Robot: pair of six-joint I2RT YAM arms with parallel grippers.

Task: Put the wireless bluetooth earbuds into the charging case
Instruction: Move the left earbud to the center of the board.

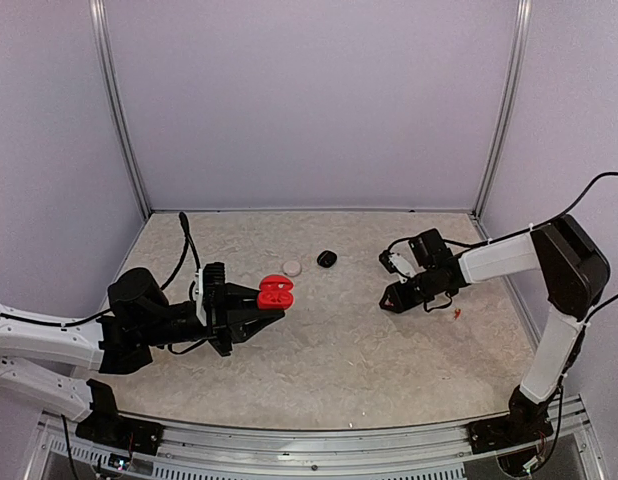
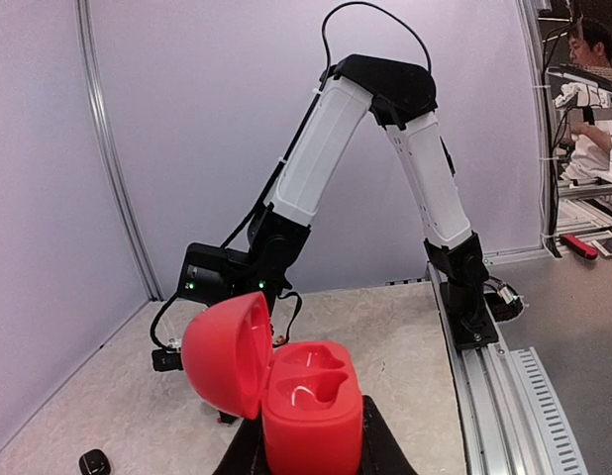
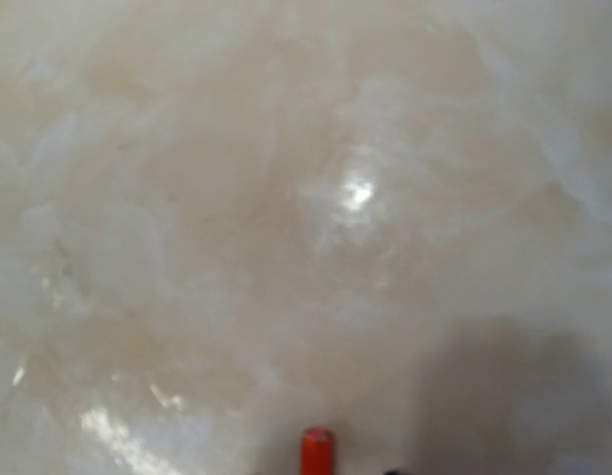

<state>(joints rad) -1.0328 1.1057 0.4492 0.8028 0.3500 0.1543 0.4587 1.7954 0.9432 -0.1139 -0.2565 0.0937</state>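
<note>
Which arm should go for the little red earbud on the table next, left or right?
Right. The right gripper is low over the table, close to the red earbud. The left gripper is shut on the open red charging case, so it is occupied.

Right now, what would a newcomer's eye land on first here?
The bright red charging case, lid swung open and wells seemingly empty, sits clamped in the left gripper above the left of the table. Opposite, the right gripper hangs low with a tiny red piece beside it. A white case and a black case lie behind, mid-table.
</note>
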